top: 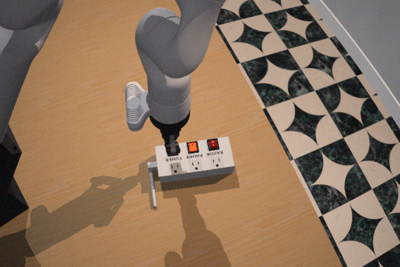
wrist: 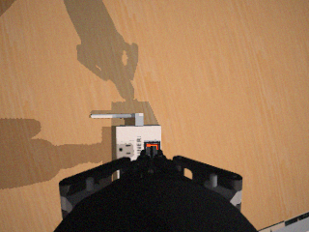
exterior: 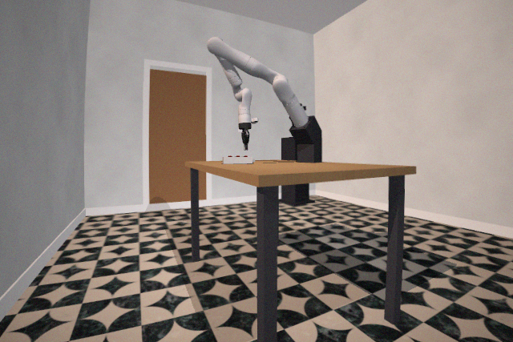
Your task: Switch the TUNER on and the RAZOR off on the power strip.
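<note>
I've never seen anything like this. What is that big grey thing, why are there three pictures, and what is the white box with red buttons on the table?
The grey thing is a robot arm, bolted to a dark stand behind a wooden table. At its tip is a gripper whose two jaws are shut together on nothing, so they work like one poking finger.

The three pictures show one moment from three cameras: one looking down from above, one standing across the room, and one mounted on the arm's wrist, looking past the jaws.

The white box is a power strip lying flat, with a short cable at one end. It has three sockets labelled TUNER, PHONE and RAZOR, each with its own switch. The PHONE switch glows orange, the RAZOR switch is a darker red. The gripper is right over the TUNER switch, hiding it from above.
</note>
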`<state>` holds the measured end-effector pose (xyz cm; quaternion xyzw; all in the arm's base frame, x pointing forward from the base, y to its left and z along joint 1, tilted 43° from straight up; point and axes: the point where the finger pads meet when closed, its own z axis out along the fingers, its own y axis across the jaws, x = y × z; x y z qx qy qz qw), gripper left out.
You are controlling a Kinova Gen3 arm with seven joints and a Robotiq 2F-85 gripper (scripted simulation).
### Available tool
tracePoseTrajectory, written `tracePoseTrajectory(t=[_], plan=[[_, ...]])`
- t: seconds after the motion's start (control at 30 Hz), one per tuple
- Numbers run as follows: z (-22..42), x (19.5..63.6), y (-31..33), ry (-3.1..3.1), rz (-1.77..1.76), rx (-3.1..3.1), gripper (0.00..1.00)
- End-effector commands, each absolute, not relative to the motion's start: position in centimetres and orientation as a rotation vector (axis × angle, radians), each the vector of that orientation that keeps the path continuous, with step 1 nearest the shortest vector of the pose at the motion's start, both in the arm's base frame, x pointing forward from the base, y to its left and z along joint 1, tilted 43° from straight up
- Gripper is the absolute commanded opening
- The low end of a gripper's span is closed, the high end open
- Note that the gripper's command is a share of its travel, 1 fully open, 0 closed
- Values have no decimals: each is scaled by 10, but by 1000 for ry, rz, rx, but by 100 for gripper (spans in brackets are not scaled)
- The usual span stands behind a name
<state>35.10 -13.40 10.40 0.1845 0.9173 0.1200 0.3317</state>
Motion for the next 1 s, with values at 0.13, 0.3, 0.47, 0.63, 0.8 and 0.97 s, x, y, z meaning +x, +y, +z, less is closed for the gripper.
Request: tracePoseTrajectory(t=[0.13,0.3,0.47,0.63,0.8,0.97], plan=[[108,350,-140,2378,292,495,0],[108,350,-140,2378,292,495,0],[108,350,-140,2378,292,495,0],[108,349,-140,2378,292,495,100],[109,348,-139,2379,292,494,100],[112,344,-139,2381,293,493,100]])
